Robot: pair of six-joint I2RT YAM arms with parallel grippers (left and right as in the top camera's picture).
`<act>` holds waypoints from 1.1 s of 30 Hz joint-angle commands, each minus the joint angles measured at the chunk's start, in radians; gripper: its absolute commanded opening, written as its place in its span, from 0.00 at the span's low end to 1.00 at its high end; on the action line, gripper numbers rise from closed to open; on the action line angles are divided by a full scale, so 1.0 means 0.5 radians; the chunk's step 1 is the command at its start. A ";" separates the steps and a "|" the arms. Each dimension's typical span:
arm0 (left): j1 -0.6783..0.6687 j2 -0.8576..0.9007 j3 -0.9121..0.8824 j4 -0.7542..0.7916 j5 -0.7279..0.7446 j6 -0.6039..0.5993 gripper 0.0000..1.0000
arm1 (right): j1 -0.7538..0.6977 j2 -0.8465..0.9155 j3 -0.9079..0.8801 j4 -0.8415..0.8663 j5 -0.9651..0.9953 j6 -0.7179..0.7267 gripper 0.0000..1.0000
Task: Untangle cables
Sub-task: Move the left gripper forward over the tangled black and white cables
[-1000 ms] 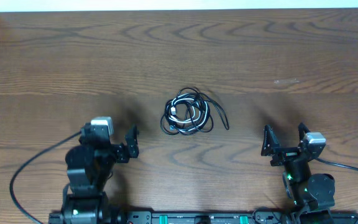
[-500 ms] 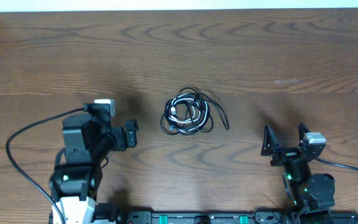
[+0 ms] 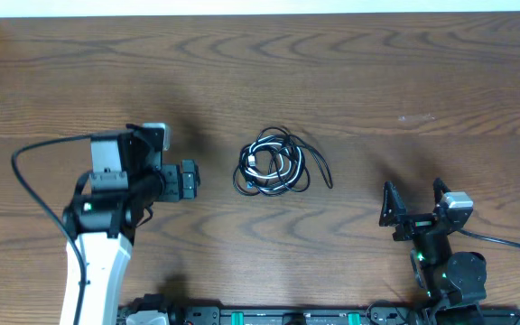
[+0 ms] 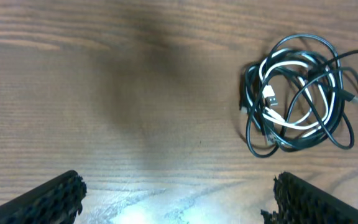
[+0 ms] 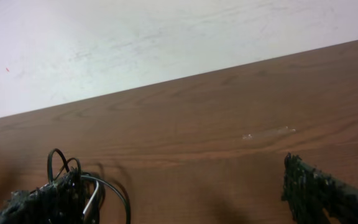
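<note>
The cables [image 3: 273, 162] lie in one tangled bunch at the middle of the table: several black loops wound around a short white cord. In the left wrist view the cables [image 4: 297, 102] sit at the upper right, and the white cord [image 4: 278, 118] with its plug threads through the black loops. My left gripper [image 3: 189, 179] is open, just left of the bunch and apart from it, with nothing between its fingers [image 4: 48, 199]. My right gripper [image 3: 413, 206] stands open near the front right, well away from the bunch. Its wrist view shows the cables [image 5: 67, 186] low at the left.
A brown wooden table [image 3: 377, 72] spreads all around the bunch. A pale wall or floor [image 5: 135, 43] lies beyond the table's far edge. A thick black arm wire [image 3: 34, 181] loops out to the left of my left arm.
My left arm has swung away from the front edge and forward, bringing its gripper level with the bunch. The right arm and the cables have not moved.
</note>
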 commanded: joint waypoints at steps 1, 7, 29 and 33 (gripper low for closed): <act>0.005 0.109 0.157 -0.063 0.025 0.079 0.97 | 0.006 -0.016 -0.002 -0.006 0.024 -0.011 0.99; -0.134 0.351 0.450 -0.326 0.024 0.191 0.98 | 0.006 -0.016 -0.002 -0.006 0.024 -0.011 0.99; -0.652 0.954 0.598 -0.103 0.032 0.183 0.98 | 0.006 -0.016 -0.002 -0.006 0.024 -0.011 0.99; -0.709 1.084 0.598 -0.034 0.032 0.182 0.98 | 0.006 -0.016 -0.002 -0.006 0.024 -0.011 0.99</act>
